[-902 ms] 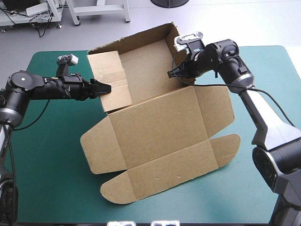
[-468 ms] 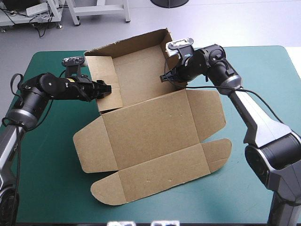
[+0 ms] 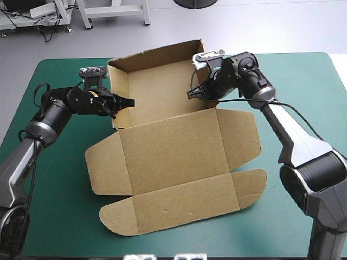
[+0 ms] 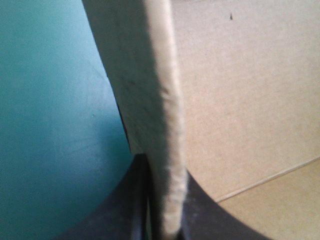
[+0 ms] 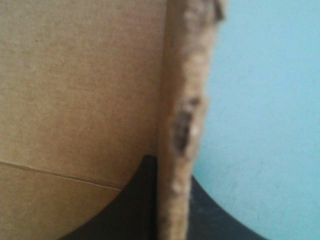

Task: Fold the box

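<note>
Brown box (image 3: pixel 173 146) at mid-counter (image 3: pixel 54 184): tray walls raised on the far side, lid hanging open toward the near edge. Left jaws pinch the left wall (image 3: pixel 120 92); right jaws pinch the right wall (image 5: pixel 187 75).

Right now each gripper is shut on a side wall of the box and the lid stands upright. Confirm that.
The lid does not stand upright: the high view shows it hanging open toward the near edge. The rest holds: the left gripper and right gripper are each shut on a side wall of the box.
</note>
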Controlling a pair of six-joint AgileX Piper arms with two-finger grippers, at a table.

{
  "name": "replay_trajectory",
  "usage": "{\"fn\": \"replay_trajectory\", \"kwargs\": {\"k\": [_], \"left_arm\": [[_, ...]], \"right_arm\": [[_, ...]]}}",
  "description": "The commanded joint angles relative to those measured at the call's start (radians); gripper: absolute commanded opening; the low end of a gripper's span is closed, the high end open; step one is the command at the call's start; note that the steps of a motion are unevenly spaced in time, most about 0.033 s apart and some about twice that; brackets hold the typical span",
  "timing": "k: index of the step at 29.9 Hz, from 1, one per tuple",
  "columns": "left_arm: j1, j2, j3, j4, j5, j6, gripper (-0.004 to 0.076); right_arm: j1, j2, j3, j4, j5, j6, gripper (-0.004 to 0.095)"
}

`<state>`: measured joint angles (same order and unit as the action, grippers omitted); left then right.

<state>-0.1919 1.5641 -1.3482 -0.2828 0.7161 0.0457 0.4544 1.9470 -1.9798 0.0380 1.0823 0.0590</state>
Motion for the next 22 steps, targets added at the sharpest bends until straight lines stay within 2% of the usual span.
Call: {"fn": "replay_trajectory", "kwargs": {"k": [1, 8, 16, 22], "left_arm": [[-0.028, -0.006, -0.03, -0.107, 0.011, 0.05, -0.0009], [-0.028, 0.099, -0.03, -0.088, 0.126, 0.082, -0.0009], [-0.028, 0.182, -0.03, -0.089, 0.212, 0.084, -0.0009], [-0.03, 0.194, -0.039, -0.087, 0.216, 0.013, -0.0009]], "right_arm": [[0.021, -0.007, -0.031, 0.099, 0.016, -0.024, -0.002], [0.021, 0.099, -0.031, 0.047, 0.171, -0.024, -0.002], [0.021, 0.153, -0.031, 0.067, 0.175, 0.025, -0.0019], [0.023, 0.181, -0.031, 0.063, 0.175, 0.056, -0.0018]]}}
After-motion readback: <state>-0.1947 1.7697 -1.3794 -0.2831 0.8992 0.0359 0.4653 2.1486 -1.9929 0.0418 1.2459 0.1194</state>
